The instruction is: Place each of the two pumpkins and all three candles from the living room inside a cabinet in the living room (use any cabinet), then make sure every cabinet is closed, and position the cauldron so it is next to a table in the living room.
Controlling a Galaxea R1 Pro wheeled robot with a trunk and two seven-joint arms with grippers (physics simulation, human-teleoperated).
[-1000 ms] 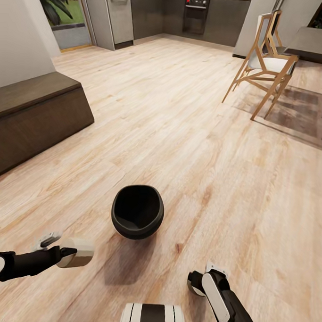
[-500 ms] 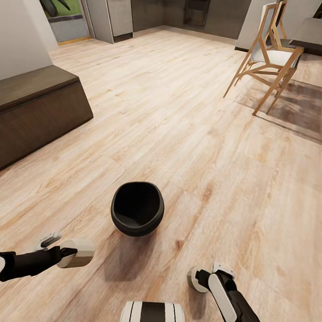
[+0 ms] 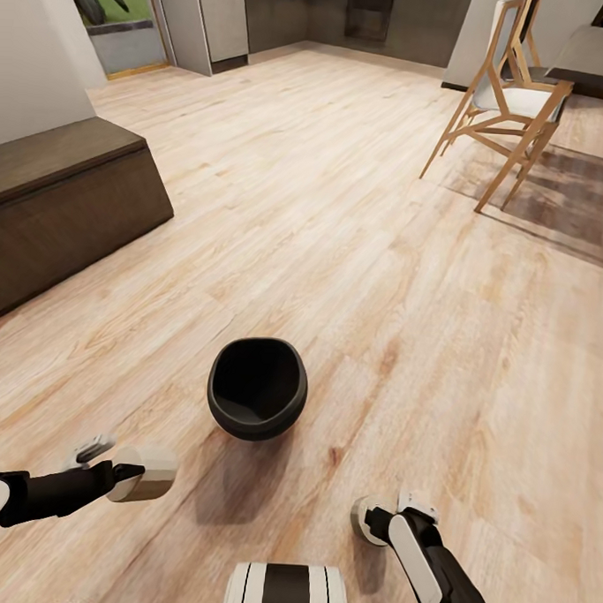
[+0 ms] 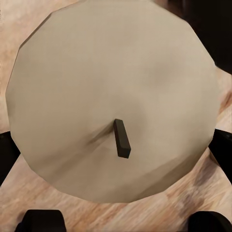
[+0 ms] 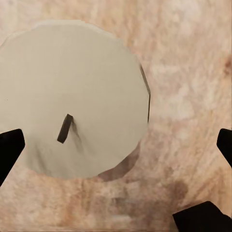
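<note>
Only one end effector carries a candle: left end effector point(image 3: 124, 474) clamped on a candle point(image 4: 113, 96), right end effector point(image 3: 369, 523) open over another candle point(image 5: 72, 96). The cauldron point(image 3: 257, 388) stands on the floor point(image 3: 357, 251), just ahead of both arms. Judged early: the cabinet point(image 3: 63, 205) appears closed, with both candles yet to be stowed and the cauldron well apart from the desk point(image 3: 601, 65).

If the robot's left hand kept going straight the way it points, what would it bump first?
The left gripper already holds a candle, pointing right above the wood floor. The cauldron sits slightly ahead of that line, so it probably passes it.
</note>
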